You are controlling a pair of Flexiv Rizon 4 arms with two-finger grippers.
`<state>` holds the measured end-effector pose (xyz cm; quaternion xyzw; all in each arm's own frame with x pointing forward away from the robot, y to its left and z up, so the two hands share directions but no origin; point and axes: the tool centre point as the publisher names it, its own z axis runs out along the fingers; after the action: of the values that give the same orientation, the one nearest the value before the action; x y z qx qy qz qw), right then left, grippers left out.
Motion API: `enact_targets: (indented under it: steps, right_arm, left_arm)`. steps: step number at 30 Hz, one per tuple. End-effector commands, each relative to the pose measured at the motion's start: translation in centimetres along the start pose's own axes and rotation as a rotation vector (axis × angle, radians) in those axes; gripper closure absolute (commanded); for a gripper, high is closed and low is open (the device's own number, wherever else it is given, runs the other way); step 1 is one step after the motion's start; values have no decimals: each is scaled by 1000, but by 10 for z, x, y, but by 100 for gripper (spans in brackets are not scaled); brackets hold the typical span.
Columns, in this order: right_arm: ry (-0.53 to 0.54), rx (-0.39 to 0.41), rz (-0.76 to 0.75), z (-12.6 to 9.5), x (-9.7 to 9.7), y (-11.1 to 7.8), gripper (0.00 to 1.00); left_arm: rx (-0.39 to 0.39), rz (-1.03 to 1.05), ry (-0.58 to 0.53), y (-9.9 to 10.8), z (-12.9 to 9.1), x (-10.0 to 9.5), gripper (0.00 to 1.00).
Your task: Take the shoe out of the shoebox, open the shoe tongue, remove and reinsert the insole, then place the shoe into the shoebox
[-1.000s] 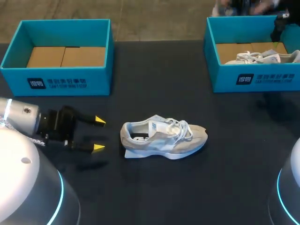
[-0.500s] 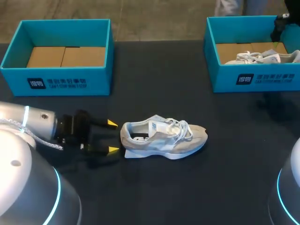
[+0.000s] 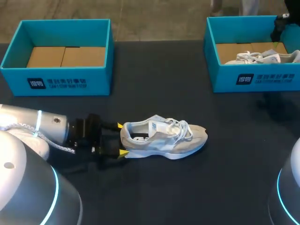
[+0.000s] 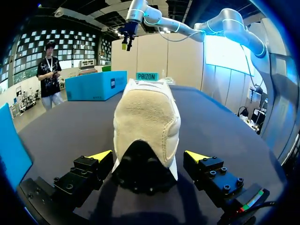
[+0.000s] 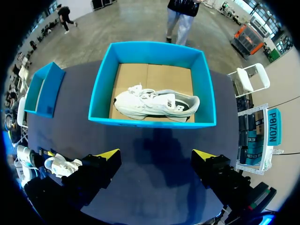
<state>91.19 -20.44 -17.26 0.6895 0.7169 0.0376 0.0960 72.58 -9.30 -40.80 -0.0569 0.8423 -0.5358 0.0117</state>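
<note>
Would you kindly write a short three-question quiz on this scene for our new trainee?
1. True or false: the heel of the beige suede sneaker on the black table sits between the left gripper's open fingers.
2. Which holds the white lace-up sneaker? A) the left teal box B) the right teal cardboard shoebox C) the table
3. Fill in: the right gripper hovers with fingers ____.
Key: 1 true; 2 B; 3 open.
</note>
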Motion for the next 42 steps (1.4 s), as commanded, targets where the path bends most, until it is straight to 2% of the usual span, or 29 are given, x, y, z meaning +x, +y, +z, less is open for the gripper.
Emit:
enact_targets:
  steps: [1, 11, 12, 13, 14, 15, 16, 17, 18, 20, 42]
  right_arm:
    - [0, -2, 0, 0, 0, -1, 0]
    - [0, -2, 0, 0, 0, -1, 0]
    - [0, -2, 0, 0, 0, -1, 0]
    - [0, -2, 0, 0, 0, -1, 0]
    - [0, -2, 0, 0, 0, -1, 0]
    - [0, -2, 0, 0, 0, -1, 0]
    - [0, -2, 0, 0, 0, -1, 0]
    - [0, -2, 0, 0, 0, -1, 0]
    - [0, -2, 0, 0, 0, -1, 0]
    - [0, -2, 0, 0, 0, -1, 0]
    - [0, -2, 0, 0, 0, -1, 0]
  left_arm:
    - [-9, 7, -1, 0, 14, -4, 0]
    - [-29, 18, 8, 2, 27, -10, 0]
    - [-31, 19, 11, 2, 28, -10, 2]
    - [-35, 19, 16, 2, 28, -10, 9]
    - [-37, 20, 19, 3, 29, -10, 21]
    - [-41, 23, 23, 4, 29, -11, 45]
    - [-45, 27, 25, 5, 28, -12, 58]
    - [-46, 28, 26, 5, 28, -12, 62]
    - [-45, 28, 27, 5, 28, -12, 78]
    - [-46, 29, 31, 5, 27, -13, 100]
    - [-62, 41, 54, 5, 24, -16, 100]
